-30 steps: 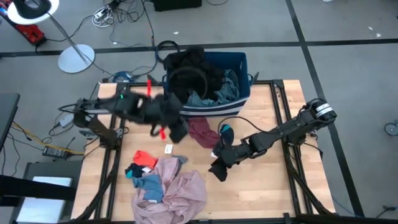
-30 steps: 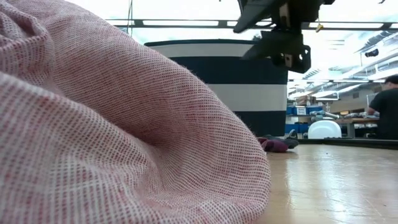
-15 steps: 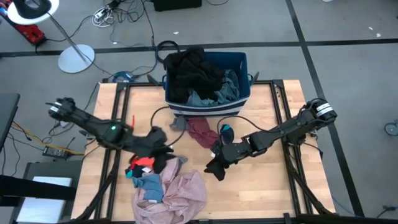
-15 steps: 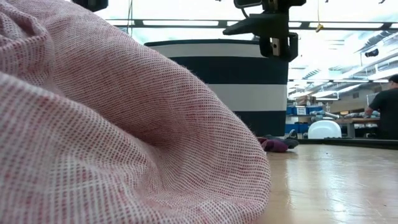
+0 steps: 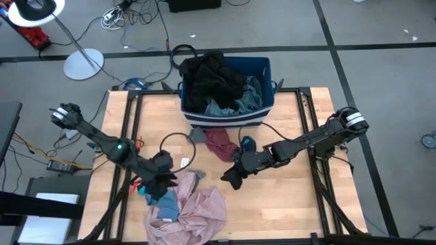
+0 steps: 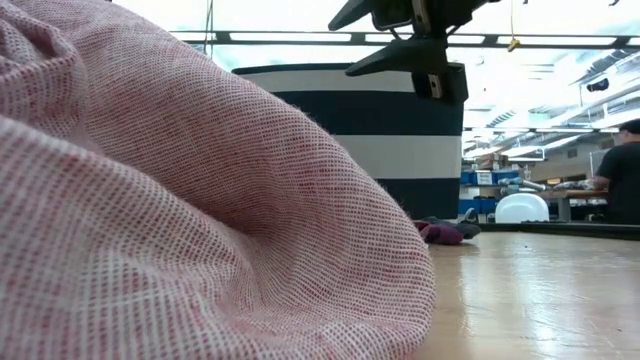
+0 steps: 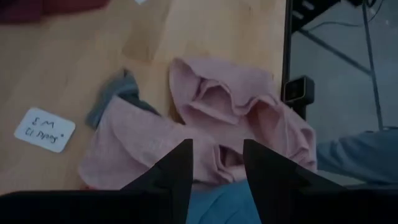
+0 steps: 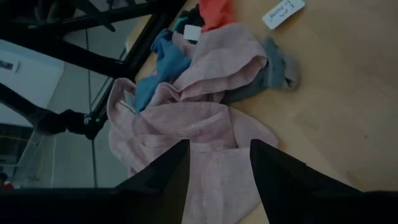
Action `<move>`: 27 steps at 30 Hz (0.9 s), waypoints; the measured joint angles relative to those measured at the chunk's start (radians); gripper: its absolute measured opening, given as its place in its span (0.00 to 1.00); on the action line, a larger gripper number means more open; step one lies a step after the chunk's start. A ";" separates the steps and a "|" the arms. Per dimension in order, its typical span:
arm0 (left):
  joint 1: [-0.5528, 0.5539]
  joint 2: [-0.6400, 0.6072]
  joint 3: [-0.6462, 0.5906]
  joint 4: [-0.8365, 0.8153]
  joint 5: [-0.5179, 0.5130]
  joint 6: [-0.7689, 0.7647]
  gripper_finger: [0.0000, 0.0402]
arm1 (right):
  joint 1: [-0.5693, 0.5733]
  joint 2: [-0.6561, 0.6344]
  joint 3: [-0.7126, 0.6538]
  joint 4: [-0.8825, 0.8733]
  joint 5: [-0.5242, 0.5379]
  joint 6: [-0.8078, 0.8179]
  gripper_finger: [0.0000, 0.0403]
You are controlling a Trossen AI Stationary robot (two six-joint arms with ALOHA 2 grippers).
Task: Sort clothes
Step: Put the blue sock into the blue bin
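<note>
pink garment (image 7: 205, 124) lies just beyond the empty, parted left gripper (image 7: 217, 165); right gripper (image 8: 217, 168) likewise parted and empty.

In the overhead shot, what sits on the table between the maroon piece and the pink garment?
In the high view, between the maroon piece and the pink garment lie a small white paper tag and a grey sock; otherwise bare wood.

We see a crumpled pink garment (image 5: 197, 212) heaped at the near edge of the surface, with a blue piece (image 5: 163, 202) beside it and a grey scrap (image 8: 281, 68) tucked under its edge. A maroon piece (image 5: 219, 144) lies flat near the middle. Black clothes (image 5: 208, 78) and a teal garment (image 5: 245, 99) are piled together at the far side.
</note>
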State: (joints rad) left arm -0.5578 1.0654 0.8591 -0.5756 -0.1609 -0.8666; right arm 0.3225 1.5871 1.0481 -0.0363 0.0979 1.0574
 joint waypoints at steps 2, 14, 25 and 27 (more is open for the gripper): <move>0.000 0.000 -0.003 -0.002 0.013 0.016 0.37 | 0.000 0.000 0.000 -0.005 0.003 0.012 0.42; -0.002 0.001 -0.003 0.005 0.211 0.017 0.37 | 0.003 0.000 0.000 -0.022 0.004 0.017 0.42; -0.007 0.050 -0.003 -0.315 0.184 -0.001 0.37 | 0.004 0.000 0.000 -0.030 0.003 -0.013 0.42; -0.016 0.072 -0.003 -0.314 0.199 -0.005 0.37 | 0.004 0.000 0.000 -0.037 -0.008 -0.013 0.42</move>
State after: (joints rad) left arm -0.5741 1.1378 0.8566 -0.8899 0.0385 -0.8715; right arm 0.3267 1.5875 1.0481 -0.0730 0.0894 1.0439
